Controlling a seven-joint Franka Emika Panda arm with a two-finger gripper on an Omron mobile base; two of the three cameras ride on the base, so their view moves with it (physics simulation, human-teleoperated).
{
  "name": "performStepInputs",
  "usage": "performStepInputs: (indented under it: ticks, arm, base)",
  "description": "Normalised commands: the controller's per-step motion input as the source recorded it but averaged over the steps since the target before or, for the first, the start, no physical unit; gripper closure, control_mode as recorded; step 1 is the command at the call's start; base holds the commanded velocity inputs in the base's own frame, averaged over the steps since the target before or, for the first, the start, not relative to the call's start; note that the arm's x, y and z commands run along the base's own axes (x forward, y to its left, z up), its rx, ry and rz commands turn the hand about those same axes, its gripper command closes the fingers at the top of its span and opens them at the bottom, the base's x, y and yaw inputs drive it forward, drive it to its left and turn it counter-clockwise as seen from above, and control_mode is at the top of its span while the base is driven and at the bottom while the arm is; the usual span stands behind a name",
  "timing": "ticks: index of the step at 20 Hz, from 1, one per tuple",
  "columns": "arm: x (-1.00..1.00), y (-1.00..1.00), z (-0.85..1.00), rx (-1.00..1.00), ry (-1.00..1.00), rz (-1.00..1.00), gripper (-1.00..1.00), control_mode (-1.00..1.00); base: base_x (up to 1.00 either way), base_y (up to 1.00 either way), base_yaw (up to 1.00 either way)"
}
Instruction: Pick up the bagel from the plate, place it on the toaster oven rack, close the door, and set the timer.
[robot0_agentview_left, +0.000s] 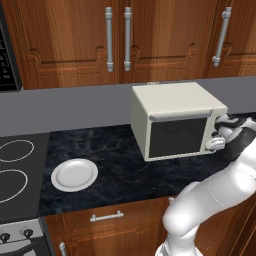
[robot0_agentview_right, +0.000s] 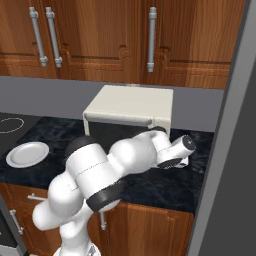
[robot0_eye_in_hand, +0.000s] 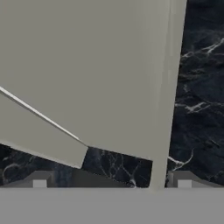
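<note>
The gripper (robot0_agentview_left: 218, 134) is positioned at the right front corner of the cream toaster oven (robot0_agentview_left: 172, 102), at the control strip beside the door (robot0_agentview_left: 177, 137). In the hand view, the two finger tips (robot0_eye_in_hand: 40, 180) stand far apart at the lower edge, so the claw is wide and holds nothing. The cream wall of the oven lies close ahead of them, with the dark marble counter (robot0_eye_in_hand: 199, 87) behind.

The door is shut. Its dark glass window faces the robot and its bar handle (robot0_agentview_left: 180, 116) runs along the top edge. The shut door and the dark glass conceal the oven interior.

The white plate (robot0_agentview_left: 74, 174) lies on the counter near its front edge, well apart from the gripper, to the left of the oven. It carries nothing. To the left of the plate is the black stove top (robot0_agentview_left: 17, 170) with white burner rings.

The white arm (robot0_agentview_right: 100, 170) crosses in front of the oven in the right base view. Wooden wall cabinets (robot0_agentview_left: 125, 35) with metal bar handles hang above the grey backsplash (robot0_agentview_left: 65, 107).
</note>
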Motion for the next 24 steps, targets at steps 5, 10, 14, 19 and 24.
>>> performStepInputs:
  ticks: [5, 10, 14, 19, 24]
  arm:
    - [0.09, 0.0, -0.09, 0.0, 0.0, 0.0, -1.0, -1.0]
    - [0.12, 0.0, -0.05, 0.0, 0.01, 0.0, 1.0, -1.0]
    - [0.27, -0.1, 0.0, 0.0, 0.01, 0.0, 1.0, -1.0]
    - [0.23, -0.49, 0.01, 0.04, 0.0, 0.0, 1.0, -1.0]
    - [0.26, -0.64, 0.06, 0.08, 0.0, 0.0, 1.0, -1.0]
  base:
    - [0.0, 0.0, 0.0]
    - [0.0, 0.0, 0.0]
    - [0.0, 0.0, 0.0]
    - [0.0, 0.0, 0.0]
    - [0.0, 0.0, 0.0]
